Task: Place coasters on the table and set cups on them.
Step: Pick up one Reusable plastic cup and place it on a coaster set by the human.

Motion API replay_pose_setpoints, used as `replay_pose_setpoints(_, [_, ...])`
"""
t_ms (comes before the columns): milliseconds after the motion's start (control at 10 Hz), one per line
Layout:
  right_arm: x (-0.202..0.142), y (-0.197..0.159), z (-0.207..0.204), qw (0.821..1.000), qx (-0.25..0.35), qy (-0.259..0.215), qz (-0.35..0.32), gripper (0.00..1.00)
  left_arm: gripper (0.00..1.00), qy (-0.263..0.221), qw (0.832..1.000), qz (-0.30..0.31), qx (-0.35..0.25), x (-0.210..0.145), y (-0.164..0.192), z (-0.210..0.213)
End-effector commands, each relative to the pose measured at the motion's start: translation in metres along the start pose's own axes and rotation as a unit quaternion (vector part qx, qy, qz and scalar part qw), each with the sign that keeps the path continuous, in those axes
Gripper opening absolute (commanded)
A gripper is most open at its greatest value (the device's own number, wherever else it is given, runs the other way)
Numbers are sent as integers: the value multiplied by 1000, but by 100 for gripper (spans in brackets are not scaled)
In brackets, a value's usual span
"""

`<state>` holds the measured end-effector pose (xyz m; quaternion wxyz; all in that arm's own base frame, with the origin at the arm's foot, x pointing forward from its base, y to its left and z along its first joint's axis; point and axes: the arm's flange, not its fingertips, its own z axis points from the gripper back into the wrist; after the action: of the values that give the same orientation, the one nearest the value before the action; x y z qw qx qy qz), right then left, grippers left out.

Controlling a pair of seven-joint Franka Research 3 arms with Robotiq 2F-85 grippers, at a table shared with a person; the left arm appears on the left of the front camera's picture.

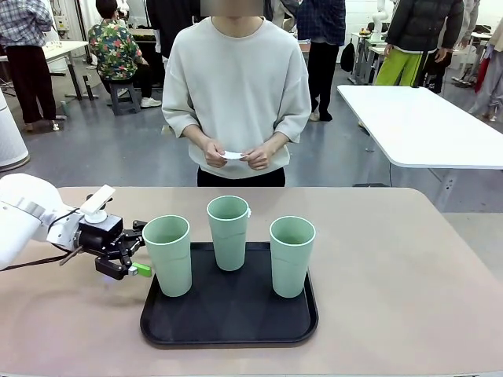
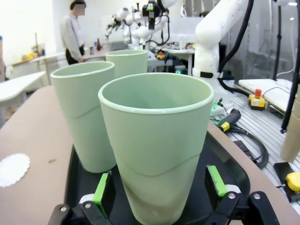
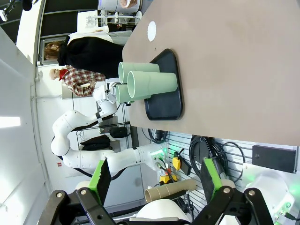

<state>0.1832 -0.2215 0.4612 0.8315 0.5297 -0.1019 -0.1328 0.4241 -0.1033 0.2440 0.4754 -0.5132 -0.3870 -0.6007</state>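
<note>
Three pale green cups stand on a black tray [image 1: 228, 326]: a left cup [image 1: 167, 255], a middle cup [image 1: 228, 232] and a right cup [image 1: 291, 255]. My left gripper [image 1: 140, 250] is open at the left cup's lower half. In the left wrist view that cup [image 2: 157, 140] sits between my green pads [image 2: 104, 187], which do not clamp it. One coaster [image 2: 13, 168] lies on the beige table [image 1: 393, 275] beyond the tray, also seen as a white disc [image 3: 152, 31]. The person holds another coaster [image 1: 232, 155] in both hands. My right gripper [image 3: 155, 180] is open and holds nothing, off the table's near side.
A white-topped table [image 1: 424, 126] stands at the back right, behind the person. Cables and a red stop button [image 2: 257, 93] lie off the table's edge on the robot's side. Bare tabletop stretches to the right of the tray.
</note>
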Motion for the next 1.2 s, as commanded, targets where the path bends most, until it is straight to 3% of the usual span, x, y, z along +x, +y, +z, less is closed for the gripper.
replay_pose_setpoints(0, [1, 0, 0, 1000, 10, -2, 7, 100, 100, -8, 1000, -23, -4, -5, 7, -9])
replay_pose_setpoints(600, [1, 0, 0, 1000, 10, -2, 7, 100, 100, -4, 999, -22, -27, -7, 14, -35])
replay_pose_setpoints(700, [1, 0, 0, 1000, 10, -2, 7, 100, 42, -5, 999, -30, -38, -7, 13, -35])
replay_pose_setpoints(800, [1, 0, 0, 1000, 10, -2, 7, 100, 41, -5, 999, -28, -36, -7, 12, -35])
replay_pose_setpoints(900, [1, 0, 0, 1000, 10, -2, 7, 100, 0, -7, 999, -27, -36, -6, 12, -34])
replay_pose_setpoints(1100, [1, 0, 0, 1000, 10, -2, 7, 100, 0, -7, 999, -28, -35, -3, 10, -32])
